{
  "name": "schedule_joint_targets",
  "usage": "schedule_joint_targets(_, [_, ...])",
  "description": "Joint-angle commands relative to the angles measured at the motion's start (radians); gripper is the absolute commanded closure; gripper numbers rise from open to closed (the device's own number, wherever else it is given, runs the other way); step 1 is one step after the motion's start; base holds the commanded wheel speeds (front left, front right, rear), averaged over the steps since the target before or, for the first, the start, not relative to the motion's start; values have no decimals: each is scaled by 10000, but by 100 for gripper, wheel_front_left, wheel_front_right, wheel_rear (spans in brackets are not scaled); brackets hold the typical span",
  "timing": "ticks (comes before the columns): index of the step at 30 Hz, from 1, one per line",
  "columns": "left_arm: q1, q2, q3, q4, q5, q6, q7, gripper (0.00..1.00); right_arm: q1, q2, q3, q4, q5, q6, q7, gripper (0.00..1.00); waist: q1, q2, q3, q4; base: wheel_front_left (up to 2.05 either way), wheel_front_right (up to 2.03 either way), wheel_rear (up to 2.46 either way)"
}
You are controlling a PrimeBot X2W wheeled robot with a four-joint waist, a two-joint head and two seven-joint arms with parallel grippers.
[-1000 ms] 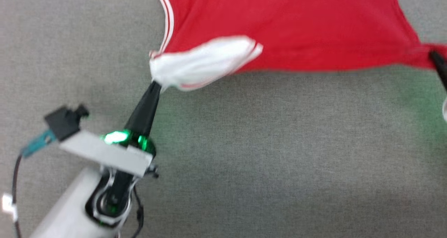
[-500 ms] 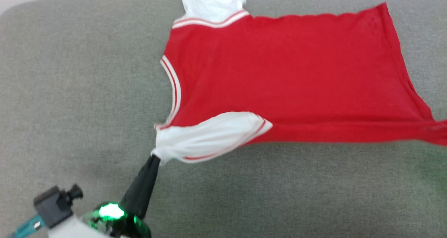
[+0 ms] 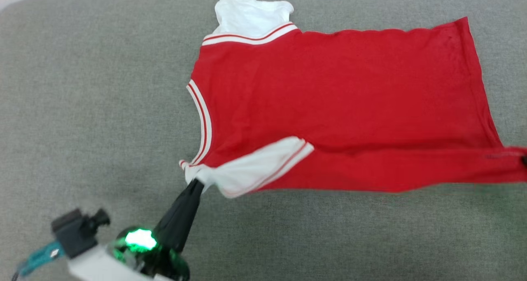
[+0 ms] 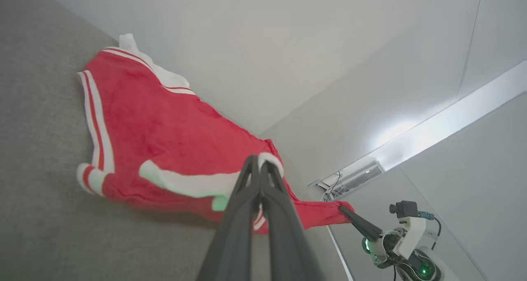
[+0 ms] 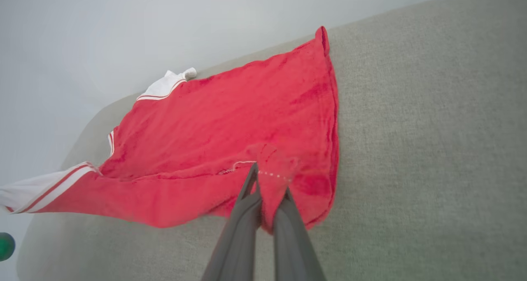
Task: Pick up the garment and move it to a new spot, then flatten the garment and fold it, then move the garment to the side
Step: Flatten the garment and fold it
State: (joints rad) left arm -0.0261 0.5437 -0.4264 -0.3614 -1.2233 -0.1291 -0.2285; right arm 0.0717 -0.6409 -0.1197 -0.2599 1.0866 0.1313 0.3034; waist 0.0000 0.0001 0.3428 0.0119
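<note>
Garment (image 3: 337,99) lies spread across the grey table (image 3: 82,108), plain red side up, with its far edge close to the table's back edge. Its near edge appears lifted well off the surface and is pulled taut between both grippers. The left gripper (image 3: 197,185) is clamped tight on the near sleeve (image 3: 255,165), at the white cloth's outer end. The right gripper (image 5: 269,182) is pinched closed on the hem corner (image 5: 284,165), red cloth bunched in its grip. The far sleeve (image 3: 251,13) sits crumpled by the back edge.
</note>
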Motion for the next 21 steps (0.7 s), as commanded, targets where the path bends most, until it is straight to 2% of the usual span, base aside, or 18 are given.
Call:
schedule_joint_targets(1, [-536,-97,-141,206,-79,-22,57,100,-581,224,135,187,-136,-11,238,100,0,-1,-35,1,0,0,0])
schedule_joint_targets(9, [-2923,-218,-697,1995,-403,-22,159,100,-2980,874,545,2058,-666,-9,906,100,0,-1,-79,10,0,0,0])
schedule_joint_targets(15, [-3801,-360,-959,3553,-805,-23,16,100,-3952,1332,774,3466,-778,-9,720,100,0,-1,115,-53,0,0,0])
schedule_joint_targets(21, [-4567,-638,-1380,5444,-374,-23,-174,100,-4366,1496,1079,4541,-920,-9,29,100,0,-1,516,-87,0,0,0])
